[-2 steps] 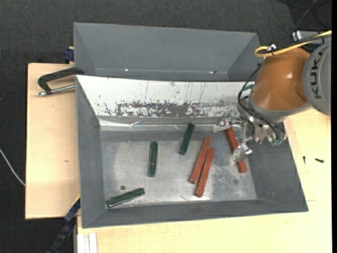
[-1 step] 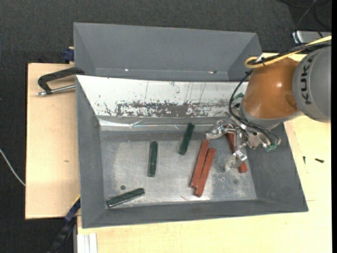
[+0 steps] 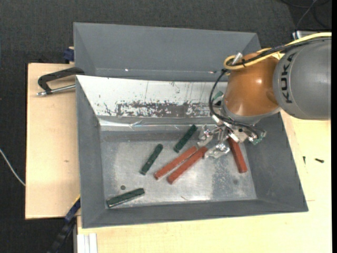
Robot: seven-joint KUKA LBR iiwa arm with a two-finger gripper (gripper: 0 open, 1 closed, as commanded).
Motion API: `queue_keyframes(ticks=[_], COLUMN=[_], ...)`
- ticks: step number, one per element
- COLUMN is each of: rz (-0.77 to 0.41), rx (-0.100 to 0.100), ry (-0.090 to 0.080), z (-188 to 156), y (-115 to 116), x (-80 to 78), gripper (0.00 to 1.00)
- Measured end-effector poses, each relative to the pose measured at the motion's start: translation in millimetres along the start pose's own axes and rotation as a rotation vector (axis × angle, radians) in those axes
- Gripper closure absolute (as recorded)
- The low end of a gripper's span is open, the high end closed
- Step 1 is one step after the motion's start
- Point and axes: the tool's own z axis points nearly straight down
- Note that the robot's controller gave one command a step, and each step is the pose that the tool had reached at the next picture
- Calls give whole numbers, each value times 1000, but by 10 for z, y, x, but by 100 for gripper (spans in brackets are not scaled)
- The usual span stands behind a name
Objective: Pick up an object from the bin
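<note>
My gripper [image 3: 213,144] is down near the bin floor at the right, under the orange cover, its metal fingers at the upper ends of two red-brown sticks [image 3: 179,166] that lie side by side, slanting down-left. A third red-brown stick [image 3: 239,157] lies just right of the fingers. A dark green stick [image 3: 185,138] lies just left of the gripper, close to the back wall. Whether anything is between the fingers is hidden.
Another dark green stick [image 3: 151,159] lies mid-floor to the left. A third green stick [image 3: 125,197] rests along the front-left edge. A small dark speck [image 3: 122,188] sits near it. The arm enters from the right.
</note>
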Motion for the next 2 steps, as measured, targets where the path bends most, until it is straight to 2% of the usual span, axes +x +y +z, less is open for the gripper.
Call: queue_keyframes(ticks=[1,2], rz=[-1,18], rx=[0,3], ry=[0,-12], z=[0,-1914], y=[0,-28], x=[-1,67], gripper=[100,100])
